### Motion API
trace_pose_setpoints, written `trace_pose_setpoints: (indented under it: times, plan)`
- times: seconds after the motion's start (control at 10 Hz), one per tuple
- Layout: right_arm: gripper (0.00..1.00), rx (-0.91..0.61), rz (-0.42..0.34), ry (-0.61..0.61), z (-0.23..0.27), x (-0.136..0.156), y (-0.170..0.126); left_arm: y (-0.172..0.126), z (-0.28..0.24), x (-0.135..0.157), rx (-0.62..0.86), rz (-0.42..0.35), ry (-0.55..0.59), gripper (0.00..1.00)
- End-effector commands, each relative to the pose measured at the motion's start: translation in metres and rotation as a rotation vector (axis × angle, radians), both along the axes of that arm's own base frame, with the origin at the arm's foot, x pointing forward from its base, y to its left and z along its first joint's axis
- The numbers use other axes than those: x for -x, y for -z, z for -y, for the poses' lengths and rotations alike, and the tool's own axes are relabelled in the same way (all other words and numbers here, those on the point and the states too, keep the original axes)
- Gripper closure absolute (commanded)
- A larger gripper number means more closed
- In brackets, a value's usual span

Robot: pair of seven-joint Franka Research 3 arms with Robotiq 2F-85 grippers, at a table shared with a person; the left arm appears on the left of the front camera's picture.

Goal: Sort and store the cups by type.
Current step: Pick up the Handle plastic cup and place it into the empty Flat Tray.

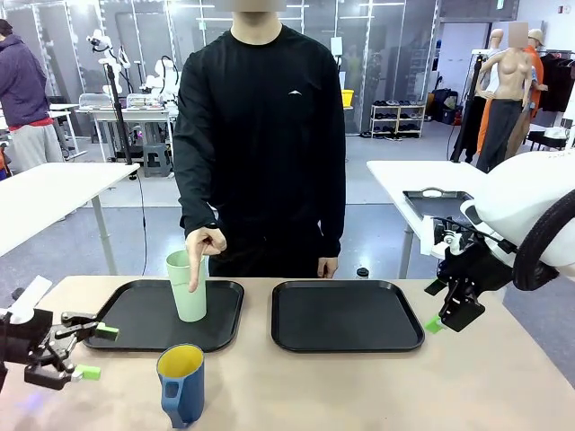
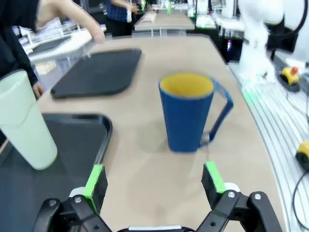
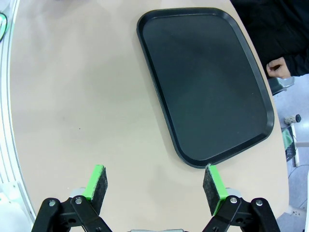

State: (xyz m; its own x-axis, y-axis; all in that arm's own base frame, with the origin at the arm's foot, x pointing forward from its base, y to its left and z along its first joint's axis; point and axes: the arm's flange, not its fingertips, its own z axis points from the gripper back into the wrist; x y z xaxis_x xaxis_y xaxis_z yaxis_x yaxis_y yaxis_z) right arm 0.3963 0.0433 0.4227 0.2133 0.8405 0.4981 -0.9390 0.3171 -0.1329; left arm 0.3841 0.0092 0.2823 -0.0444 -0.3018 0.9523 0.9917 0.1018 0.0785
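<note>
Tan table (image 1: pixel 503 377), left tray (image 1: pixel 135 314) as landmark | mint tumbler (image 1: pixel 187 292) stood on it behind person's hand (image 1: pixel 205 247) | blue mug (image 1: pixel 182 386) sat just off its near edge | left gripper (image 1: pixel 98 351) and right gripper (image 3: pixel 156 186) gaped wide, empty | risk: an off-centre close could catch the handle and tip the mug

Left black tray (image 1: pixel 135 316) beside right black tray (image 1: pixel 347 314) on tan table (image 1: pixel 359 386); white side table (image 1: pixel 49 193) beyond

Left tray (image 1: pixel 126 316): blocked at its right side, free at its left.
On it the mint tumbler (image 1: pixel 187 289) stands right of centre, a person's hand (image 1: pixel 205 242) in the air in front of it; the tray's left half lies open. The blue mug (image 1: pixel 184 391) stands just before the tray's near edge, with bare table between it and the spread left gripper (image 1: pixel 97 352).
</note>
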Motion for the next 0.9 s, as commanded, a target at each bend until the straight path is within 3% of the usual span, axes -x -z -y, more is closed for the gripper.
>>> trace_pose_setpoints:
  times: [0.0, 0.4, 0.5, 0.6, 0.8]
  plan:
    - [0.0, 0.01, -0.005, 0.024, -0.003, 0.002, 0.001, 0.07, -0.005, 0.008, 0.198, 0.068, 0.01, 0.0]
    - [0.0, 0.01, -0.005, 0.024, -0.003, 0.002, 0.001, 0.071, 0.007, -0.012, 0.203, -0.152, 0.084, 0.0]
    - [0.0, 0.01, -0.005, 0.024, -0.003, 0.002, 0.001, 0.073, 0.01, -0.012, 0.191, -0.153, 0.098, 0.0]
    - [0.0, 0.01, -0.005, 0.024, -0.003, 0.002, 0.001, 0.039, 0.008, -0.003, 0.208, -0.138, 0.045, 0.0]
    - [0.0, 0.01, -0.005, 0.024, -0.003, 0.002, 0.001, 0.039, 0.008, -0.003, 0.208, -0.138, 0.045, 0.0]
